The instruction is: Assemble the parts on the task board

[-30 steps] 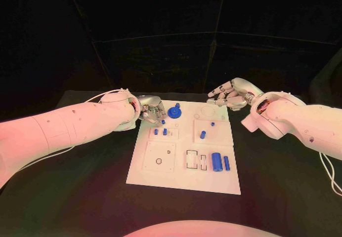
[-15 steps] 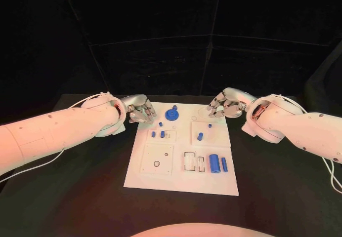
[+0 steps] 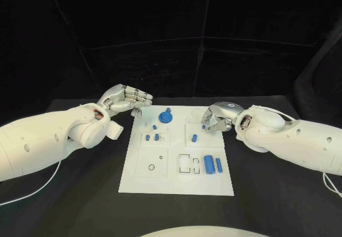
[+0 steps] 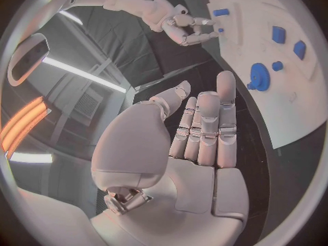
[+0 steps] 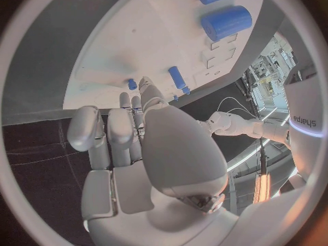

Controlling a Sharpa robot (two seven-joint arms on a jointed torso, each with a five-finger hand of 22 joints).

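Observation:
The white task board (image 3: 178,170) lies mid-table. On it stand a blue disc with a knob (image 3: 165,117), small blue pieces (image 3: 151,137), a blue peg (image 3: 195,137) and two blue cylinders (image 3: 211,164). My left hand (image 3: 128,101) hovers off the board's far left corner, fingers stretched out side by side, holding nothing. In the left wrist view the blue disc (image 4: 259,76) lies to the right of its fingers. My right hand (image 3: 216,118) hangs over the board's far right part, its fingertips by a tiny blue piece (image 3: 203,127). The right wrist view shows its fingers (image 5: 116,131) reaching toward that piece (image 5: 132,84), nothing gripped.
Black table (image 3: 285,197) surrounds the board on all sides. Empty slots and holes (image 3: 158,162) mark the board's near left and middle. Both white forearms lie along the board's left and right sides.
The camera has shifted. My left hand drew back from beside the blue disc and straightened its fingers. My right hand came from beyond the far edge to over the board.

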